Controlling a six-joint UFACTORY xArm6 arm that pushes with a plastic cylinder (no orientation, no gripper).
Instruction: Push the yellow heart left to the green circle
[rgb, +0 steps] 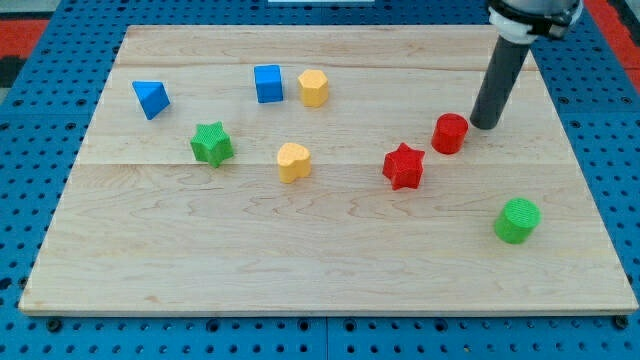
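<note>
The yellow heart lies near the middle of the wooden board. The green circle sits far off at the view's lower right. My tip rests on the board at the upper right, just right of the red circle and well right of the yellow heart. The rod rises from the tip toward the view's top right.
A red star lies between the heart and the red circle. A green star is left of the heart. A blue cube, a yellow hexagon and a blue triangle sit toward the top left.
</note>
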